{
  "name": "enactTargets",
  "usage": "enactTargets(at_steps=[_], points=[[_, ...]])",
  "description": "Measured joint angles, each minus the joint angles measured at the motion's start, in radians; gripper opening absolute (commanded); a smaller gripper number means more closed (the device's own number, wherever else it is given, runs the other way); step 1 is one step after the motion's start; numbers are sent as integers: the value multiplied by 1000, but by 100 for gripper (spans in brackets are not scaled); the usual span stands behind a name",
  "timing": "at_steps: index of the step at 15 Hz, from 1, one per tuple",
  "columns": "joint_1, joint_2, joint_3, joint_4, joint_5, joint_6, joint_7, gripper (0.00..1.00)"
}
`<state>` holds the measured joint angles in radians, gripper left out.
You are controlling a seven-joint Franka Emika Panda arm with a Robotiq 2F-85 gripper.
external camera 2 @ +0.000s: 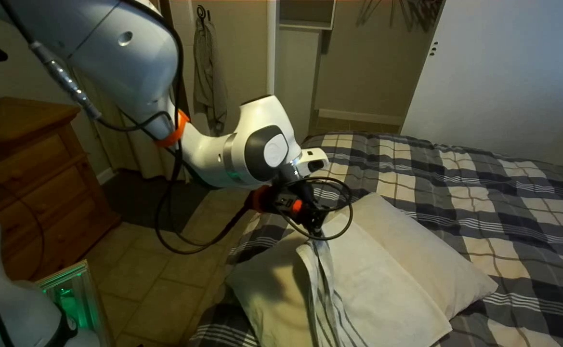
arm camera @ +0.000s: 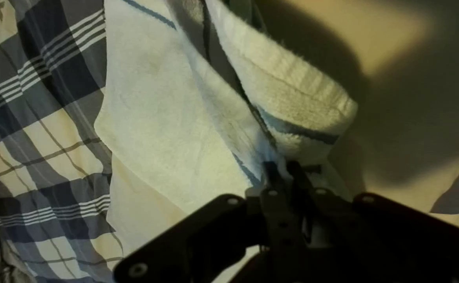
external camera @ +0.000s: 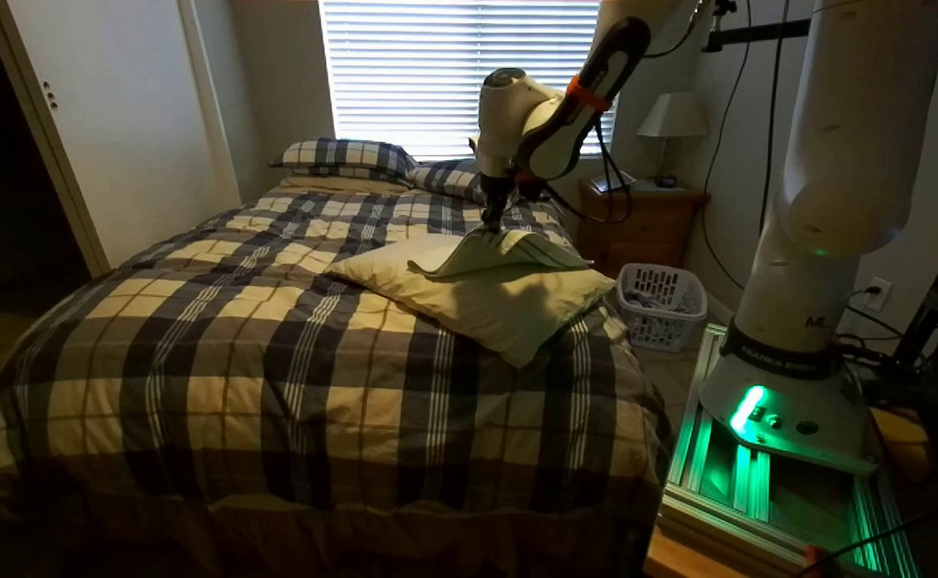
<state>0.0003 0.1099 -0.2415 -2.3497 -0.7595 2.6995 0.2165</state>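
Your wrist view gives you what the exterior views show only small: the black two-fingered tool [arm camera: 282,169] is nearly closed, with a fold of the white terry towel with blue stripes [arm camera: 154,110] pinched in its grip. In both exterior views you see that towel draped over the plump cream fabric pillow [external camera: 509,321], its pinched part raised, on the bed with a navy-and-cream plaid cover [external camera: 236,385]. Only in an exterior view do you get the white plastic laundry basket [external camera: 665,331] beside the bed and the pale-shaded lamp [external camera: 672,116]; likewise, only in an exterior view, the brown wooden chest of drawers [external camera 2: 31,193] and the grey hanging cloth [external camera 2: 209,72]. You can count one towel, one cream pillow, at least two plaid pillows [external camera: 344,156], one basket, one lamp.
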Motion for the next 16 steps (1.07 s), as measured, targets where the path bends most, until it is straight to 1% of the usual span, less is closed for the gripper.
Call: enactTargets(at_steps=[2,3,4,5,6,8,9,10,12,13,14,15,16], points=[[-12,5,18,-4,6,-6,0,2],[-17,9,26,-5,13,-13,-1,29],[-20,14,33,-6,22,-24,-2,24],[-22,18,39,-6,32,-37,-2,9],[-23,21,44,-7,38,-46,-2,8],[-24,26,48,-7,43,-59,-2,0],[-25,27,49,-7,44,-64,-2,0],[-25,28,49,-7,45,-68,-2,2],[-27,30,49,-7,45,-73,-2,2],[-28,30,49,-7,45,-74,-2,6],[-29,30,50,-7,46,-75,-2,34],[-29,30,50,-7,47,-75,-2,5],[-29,30,51,-7,48,-76,-2,7]])
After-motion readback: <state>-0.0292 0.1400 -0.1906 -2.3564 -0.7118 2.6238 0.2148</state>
